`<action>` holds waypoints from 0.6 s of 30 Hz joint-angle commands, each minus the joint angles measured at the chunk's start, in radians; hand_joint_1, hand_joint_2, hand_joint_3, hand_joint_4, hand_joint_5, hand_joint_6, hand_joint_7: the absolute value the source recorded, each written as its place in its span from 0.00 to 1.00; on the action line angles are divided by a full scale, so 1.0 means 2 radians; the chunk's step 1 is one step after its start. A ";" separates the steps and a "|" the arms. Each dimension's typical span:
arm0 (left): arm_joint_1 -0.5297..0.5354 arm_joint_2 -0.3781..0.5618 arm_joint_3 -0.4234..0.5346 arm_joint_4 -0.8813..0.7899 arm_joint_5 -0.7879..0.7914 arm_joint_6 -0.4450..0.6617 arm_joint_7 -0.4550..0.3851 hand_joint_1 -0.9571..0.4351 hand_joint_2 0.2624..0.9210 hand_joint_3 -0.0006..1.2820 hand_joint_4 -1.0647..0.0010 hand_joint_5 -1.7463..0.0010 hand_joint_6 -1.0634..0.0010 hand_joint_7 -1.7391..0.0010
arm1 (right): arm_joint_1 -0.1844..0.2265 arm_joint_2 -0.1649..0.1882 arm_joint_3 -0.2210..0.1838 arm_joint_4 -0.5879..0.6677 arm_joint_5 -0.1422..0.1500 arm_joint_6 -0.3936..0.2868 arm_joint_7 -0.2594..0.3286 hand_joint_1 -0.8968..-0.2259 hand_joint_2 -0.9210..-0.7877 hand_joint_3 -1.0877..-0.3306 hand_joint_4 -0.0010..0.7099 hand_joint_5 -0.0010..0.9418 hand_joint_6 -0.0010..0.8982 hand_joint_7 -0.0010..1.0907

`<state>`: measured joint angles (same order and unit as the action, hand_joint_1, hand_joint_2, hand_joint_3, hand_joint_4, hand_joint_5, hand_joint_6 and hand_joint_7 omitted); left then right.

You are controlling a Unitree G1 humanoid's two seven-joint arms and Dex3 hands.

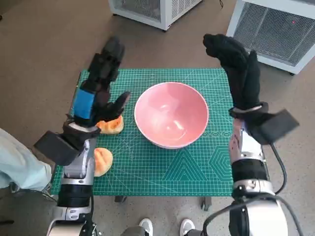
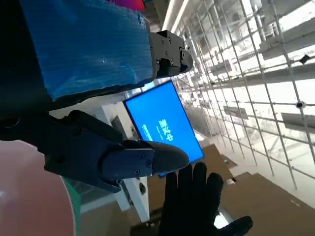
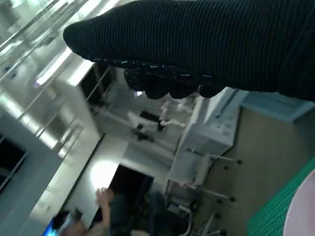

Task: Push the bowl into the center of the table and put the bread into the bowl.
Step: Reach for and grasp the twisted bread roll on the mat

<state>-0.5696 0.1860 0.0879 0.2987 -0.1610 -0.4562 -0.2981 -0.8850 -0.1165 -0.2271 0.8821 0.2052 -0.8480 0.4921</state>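
The glossy pink round bowl (image 1: 171, 114) sits between both raised hands. 2 golden-brown bread rolls (image 1: 111, 125) lie beneath the spread, empty blue-taped left hand (image 1: 96, 93); the black-gloved right hand (image 1: 238, 63) holds nothing, fingers loosely extended.

We see a glossy, smooth pink bowl (image 1: 171, 114) on a matt green gridded mat (image 1: 197, 167), a ribbed knitted glove on the right hand (image 1: 236, 64), and shiny blue tape over the left hand (image 1: 98, 93).
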 commanded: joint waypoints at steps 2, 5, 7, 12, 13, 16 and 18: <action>-0.022 -0.003 -0.004 -0.002 -0.017 0.000 -0.020 0.20 1.00 0.33 0.87 1.00 0.90 0.86 | 0.027 -0.002 0.008 -0.036 0.018 0.016 0.011 0.31 0.00 0.35 0.33 0.01 0.24 0.30; -0.025 -0.003 -0.004 0.000 -0.022 -0.002 -0.031 0.20 1.00 0.33 0.87 1.00 0.97 0.78 | 0.030 -0.004 0.009 -0.043 0.020 0.019 0.008 0.30 0.00 0.36 0.34 0.01 0.22 0.33; -0.026 -0.002 -0.004 0.001 -0.025 -0.003 -0.037 0.20 1.00 0.33 0.87 1.00 0.98 0.76 | 0.031 -0.004 0.009 -0.047 0.021 0.021 0.005 0.30 0.00 0.37 0.35 0.01 0.21 0.35; -0.027 0.006 0.001 0.003 -0.032 -0.002 -0.052 0.21 1.00 0.33 0.87 1.00 1.00 0.74 | 0.034 -0.003 0.010 -0.054 0.021 0.024 0.000 0.28 0.00 0.39 0.37 0.01 0.20 0.37; -0.027 0.007 0.002 0.003 -0.032 -0.002 -0.054 0.21 1.00 0.33 0.87 1.00 1.00 0.74 | 0.034 -0.002 0.010 -0.056 0.021 0.025 -0.001 0.28 0.00 0.39 0.37 0.01 0.20 0.37; -0.027 0.007 0.004 0.003 -0.032 -0.002 -0.056 0.21 1.00 0.32 0.87 1.00 1.00 0.74 | 0.035 -0.002 0.011 -0.058 0.021 0.026 -0.002 0.28 0.00 0.39 0.37 0.01 0.19 0.38; -0.027 0.007 0.004 0.003 -0.032 -0.002 -0.057 0.21 1.00 0.32 0.87 1.00 1.00 0.74 | 0.036 -0.002 0.011 -0.059 0.021 0.027 -0.002 0.28 0.00 0.39 0.37 0.01 0.19 0.38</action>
<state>-0.6134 0.1932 0.0906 0.3015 -0.2131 -0.4561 -0.4049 -0.8415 -0.1182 -0.2109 0.7655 0.2405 -0.8100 0.4945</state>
